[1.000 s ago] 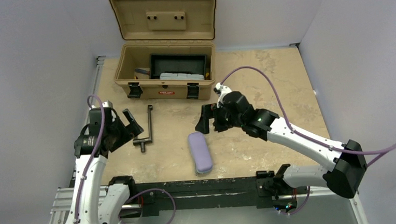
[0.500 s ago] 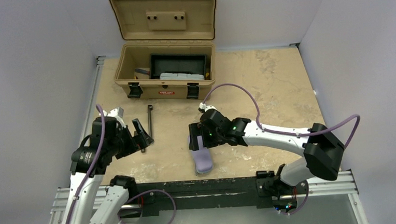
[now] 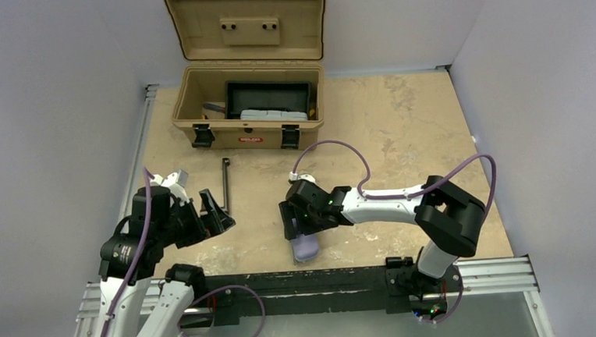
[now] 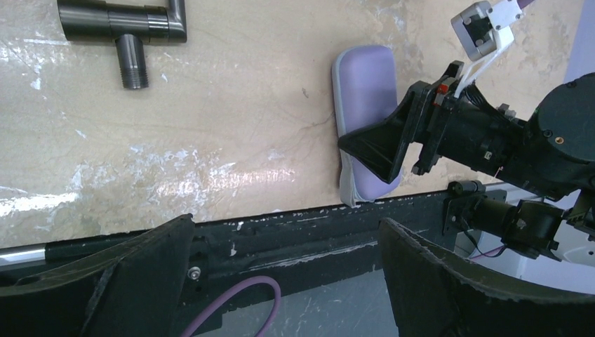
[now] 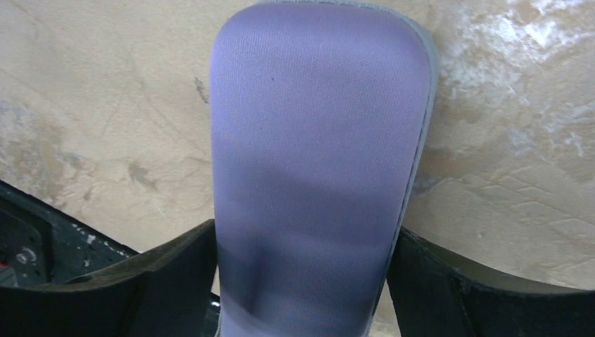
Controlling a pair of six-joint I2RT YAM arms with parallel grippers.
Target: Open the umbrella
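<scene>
No umbrella shows in any view; it is hidden or out of view. A lavender-grey oblong hard case lies on the tan tabletop at the near edge. It also shows in the left wrist view and fills the right wrist view. My right gripper is over the case's near end, and its fingers press against both long sides. My left gripper is open and empty, off to the left of the case, and points down and to the right.
A tan plastic toolbox stands open at the back with a black tray and small items inside. A dark metal L-shaped tool lies between it and my left gripper, and shows in the left wrist view. The black rail bounds the near edge.
</scene>
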